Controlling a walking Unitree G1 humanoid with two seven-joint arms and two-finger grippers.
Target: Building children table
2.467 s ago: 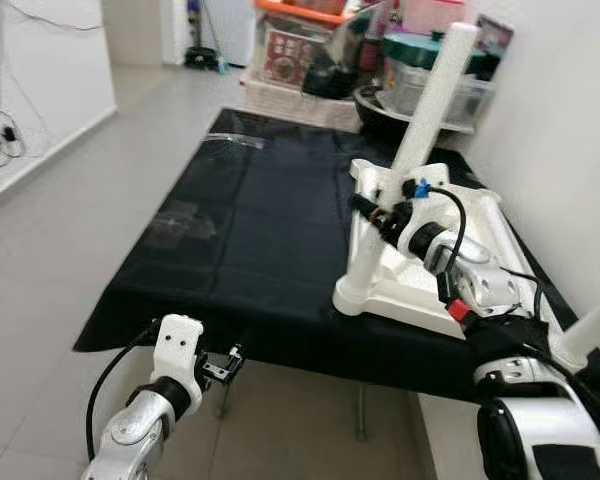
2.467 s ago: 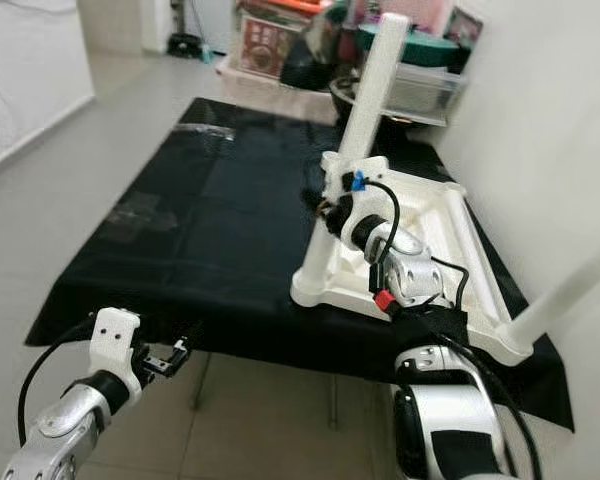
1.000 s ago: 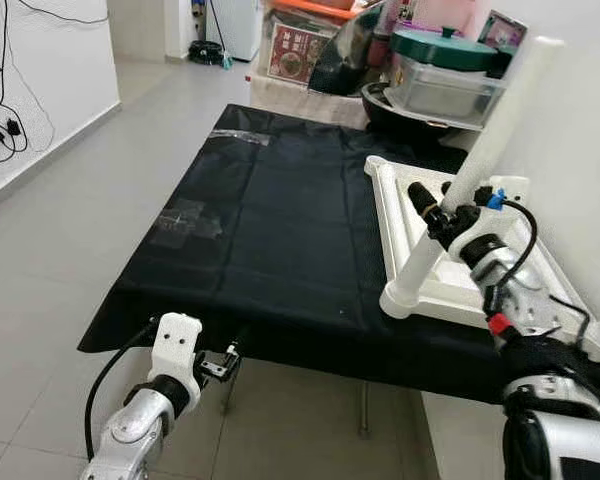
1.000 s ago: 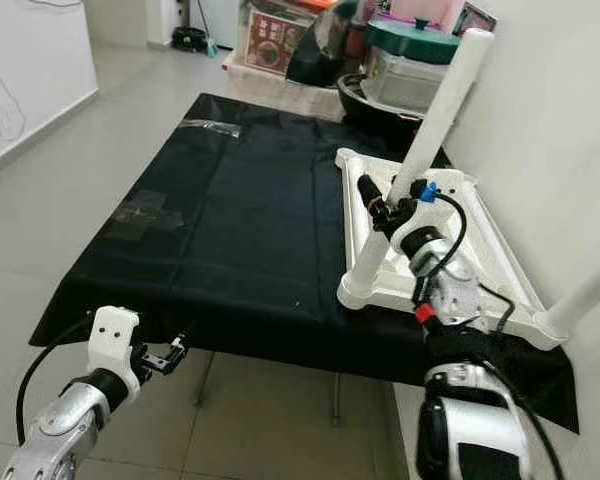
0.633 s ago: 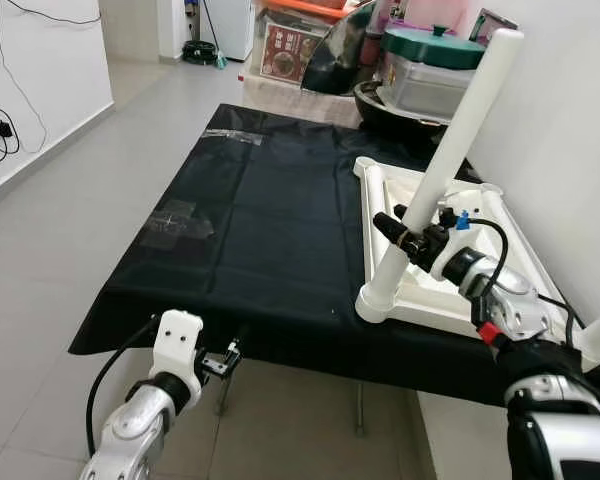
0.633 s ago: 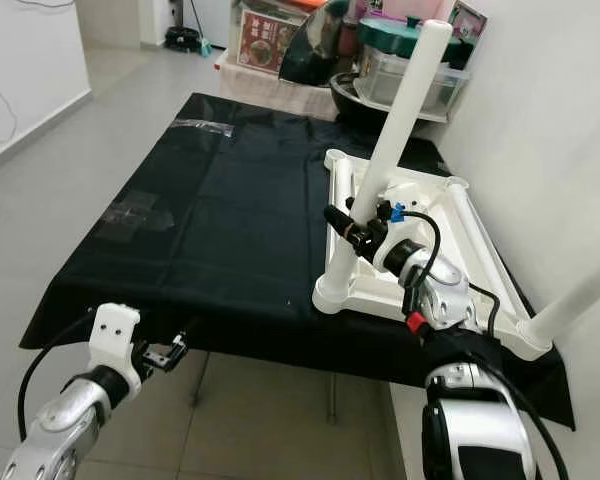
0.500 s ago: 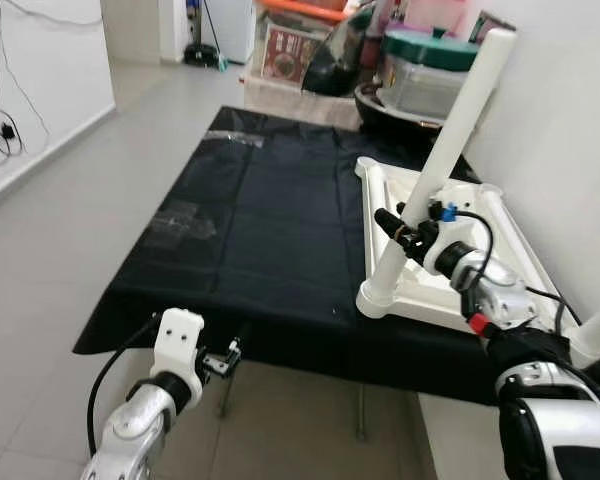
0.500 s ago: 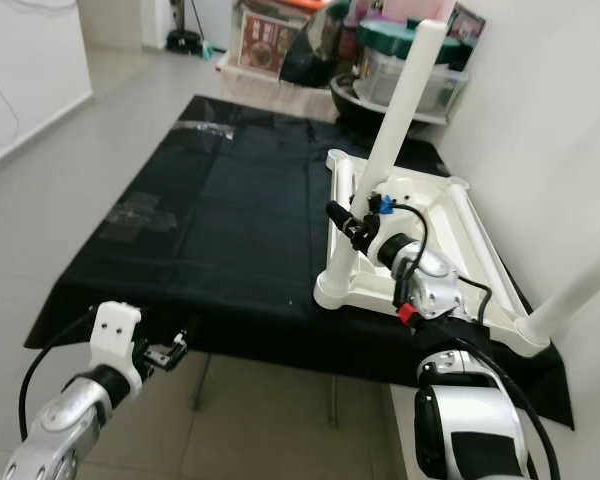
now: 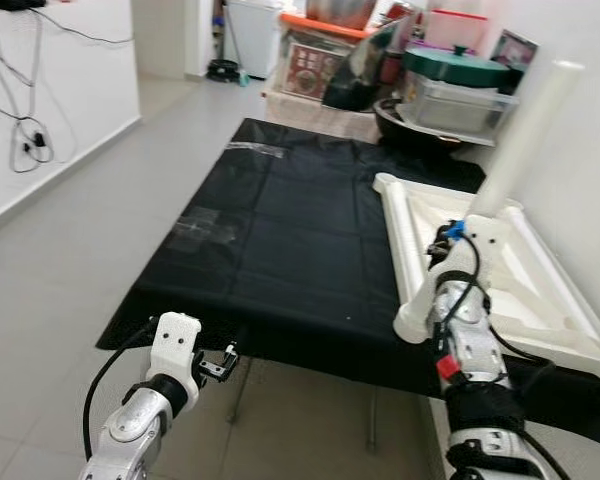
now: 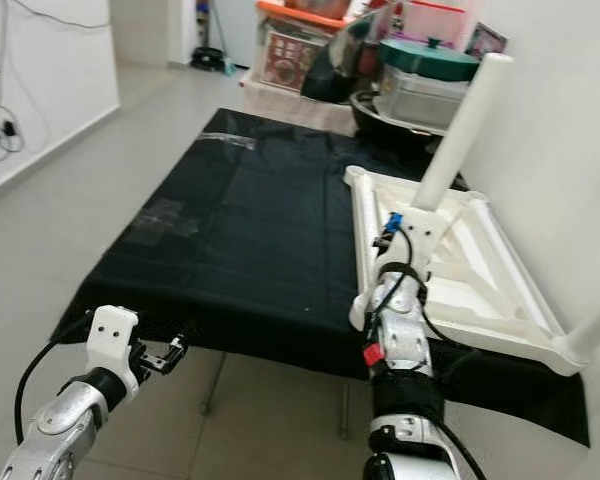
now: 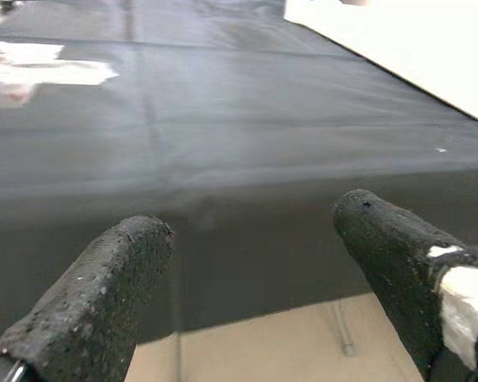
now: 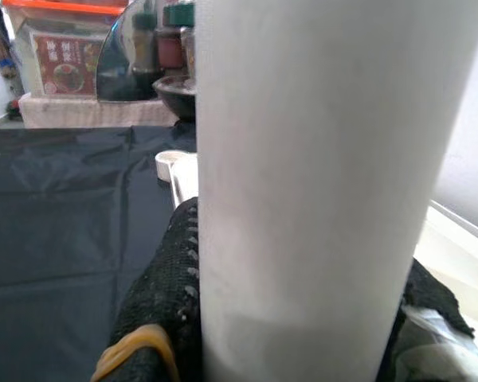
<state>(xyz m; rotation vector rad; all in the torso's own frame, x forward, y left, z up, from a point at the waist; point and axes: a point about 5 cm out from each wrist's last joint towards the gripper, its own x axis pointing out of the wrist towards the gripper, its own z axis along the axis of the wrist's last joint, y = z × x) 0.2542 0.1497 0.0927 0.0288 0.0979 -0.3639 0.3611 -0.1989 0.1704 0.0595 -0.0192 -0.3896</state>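
**Right gripper clamped on a white table leg; left gripper held open in front of the cloth edge**

An upturned white children's table top, a smooth moulded plastic frame with raised rims and ribs, lies along the right side of a work table draped in a matte black cloth, close to the wall. A round white tube leg rises tilted from the frame's near portion; a second white leg sticks up at the frame's near right corner. Pale patches of clear tape show on the cloth toward its left edge.

The right gripper is pinching the tilted leg, its rough black fingers pressed against either side of the smooth white cylinder. The head views give the silver arm and white wrist housing reaching up to the leg's lower part but hide the contact; the right wrist view supplies it, with the leg's wide curved face between the pads and storage boxes and a dark bowl beyond the far edge of the cloth.

The left gripper is held just off the near left corner of the cloth, over the grey tiled floor, touching nothing. Its coarse, grainy black fingers are spread wide apart, and between them the left wrist view looks across the cloth's faint sheen to the white frame at the far side.
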